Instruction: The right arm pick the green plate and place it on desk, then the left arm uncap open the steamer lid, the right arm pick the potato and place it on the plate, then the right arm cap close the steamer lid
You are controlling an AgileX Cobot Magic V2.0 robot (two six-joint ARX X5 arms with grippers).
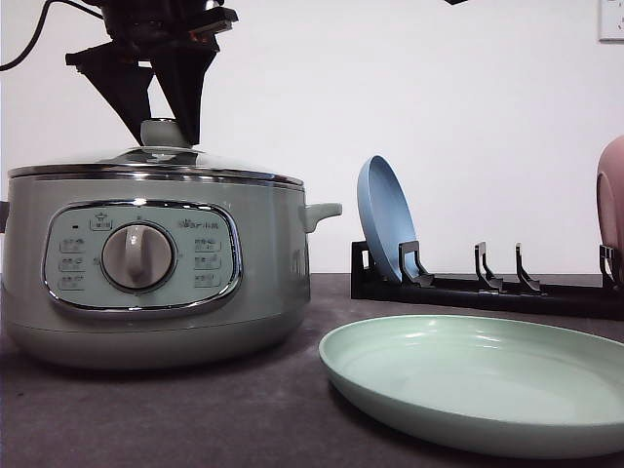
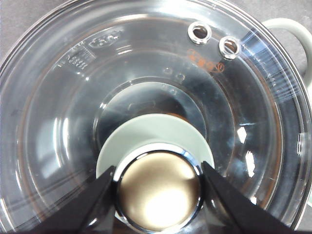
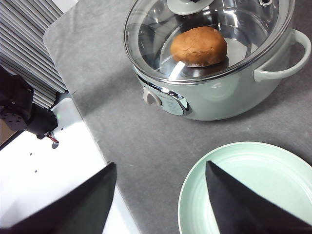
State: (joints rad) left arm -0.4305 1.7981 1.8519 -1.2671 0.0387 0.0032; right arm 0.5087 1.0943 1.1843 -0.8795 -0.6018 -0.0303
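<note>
The steamer lid (image 1: 210, 163) of clear glass sits on the pale green steamer pot (image 1: 273, 263). My left gripper (image 1: 168, 136) has come down from above, and its jaws press both sides of the lid's knob (image 2: 158, 190). Through the glass lid (image 3: 146, 29) the orange-brown potato (image 3: 199, 46) lies inside the pot. The green plate (image 1: 478, 380) lies flat on the desk (image 1: 195, 419), to the right of the pot. My right gripper (image 3: 161, 195) hangs open high above the desk by the plate's (image 3: 253, 185) rim, holding nothing.
A black plate rack (image 1: 487, 292) stands behind the green plate, with a blue plate (image 1: 385, 219) upright in it and a pink plate (image 1: 612, 195) at its right end. The desk ends at a white surface (image 3: 48, 185) beside the right gripper.
</note>
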